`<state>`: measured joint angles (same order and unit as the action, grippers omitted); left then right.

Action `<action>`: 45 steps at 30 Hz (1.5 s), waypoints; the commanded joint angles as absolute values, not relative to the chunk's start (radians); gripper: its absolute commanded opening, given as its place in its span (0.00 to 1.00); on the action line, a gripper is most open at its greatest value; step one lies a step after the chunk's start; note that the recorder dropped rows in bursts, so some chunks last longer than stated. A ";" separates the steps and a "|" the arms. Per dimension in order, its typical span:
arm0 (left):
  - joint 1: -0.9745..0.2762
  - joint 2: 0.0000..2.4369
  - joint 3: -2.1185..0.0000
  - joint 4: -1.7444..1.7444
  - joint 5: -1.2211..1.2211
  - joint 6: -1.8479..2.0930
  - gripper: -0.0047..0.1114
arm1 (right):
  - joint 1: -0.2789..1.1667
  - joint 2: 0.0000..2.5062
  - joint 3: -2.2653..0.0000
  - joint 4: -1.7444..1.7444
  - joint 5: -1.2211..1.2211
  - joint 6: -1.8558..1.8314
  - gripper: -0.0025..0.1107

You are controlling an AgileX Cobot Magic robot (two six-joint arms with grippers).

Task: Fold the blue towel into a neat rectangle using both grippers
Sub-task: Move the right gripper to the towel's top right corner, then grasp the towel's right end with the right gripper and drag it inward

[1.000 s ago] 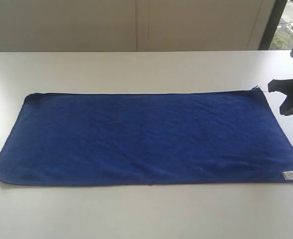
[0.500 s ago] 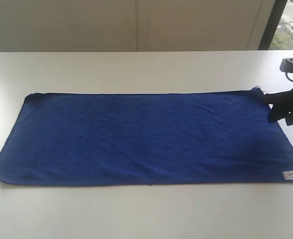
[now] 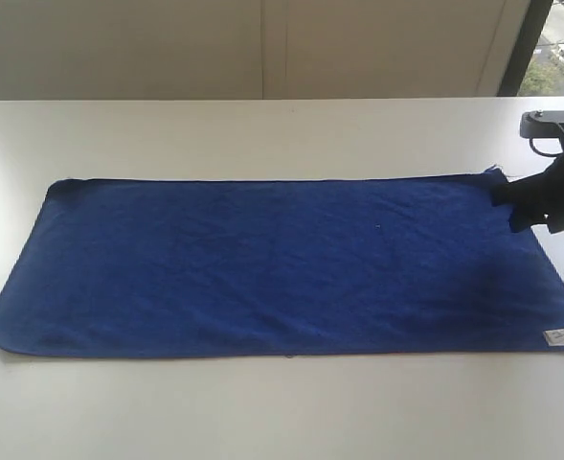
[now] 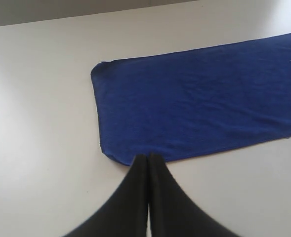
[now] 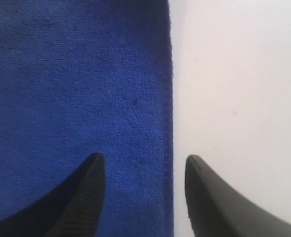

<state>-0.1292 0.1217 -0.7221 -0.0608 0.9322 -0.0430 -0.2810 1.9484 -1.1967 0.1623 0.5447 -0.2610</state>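
The blue towel [image 3: 282, 264] lies flat and spread out on the white table [image 3: 262, 134]. It is one long layer, with no fold in it. Its long sides run from left to right in the exterior view. A small white label [image 3: 558, 336] sits on the front right corner.

The right gripper [image 3: 507, 206] is at the far right corner of the towel. Its two black fingers [image 5: 88, 197] stand wide apart and hold nothing. In the right wrist view, one finger is over the blue cloth and the other is over the bare table. The edge of the towel runs between them. The pictures do not show if the fingers touch the cloth or the table.

The left gripper [image 4: 148, 157] shows only in the left wrist view. Its two fingers are pressed tight together, with nothing between them. The tips point at the towel's edge, close to a rounded corner at the left end. It is hard to tell if the tips touch the cloth.

The two grippers are well apart, one at each end of the towel.
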 commanded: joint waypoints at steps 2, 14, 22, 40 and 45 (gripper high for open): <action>-0.129 0.117 -0.718 -0.062 0.935 -0.049 0.04 | -0.280 1.948 -1.200 0.134 0.517 -0.208 0.45; -0.129 0.117 -0.718 -0.062 0.935 -0.049 0.04 | -0.257 2.044 -1.200 0.163 0.555 -0.184 0.44; -0.129 0.117 -0.718 -0.062 0.935 -0.049 0.04 | -0.250 2.084 -1.204 0.159 0.608 -0.191 0.02; -0.129 0.117 -0.718 -0.062 0.935 -0.049 0.04 | -0.348 1.999 -1.295 -0.153 0.675 0.000 0.02; -0.129 0.117 -0.718 -0.062 0.935 -0.049 0.04 | -0.391 1.978 -1.314 -0.197 0.684 0.000 0.02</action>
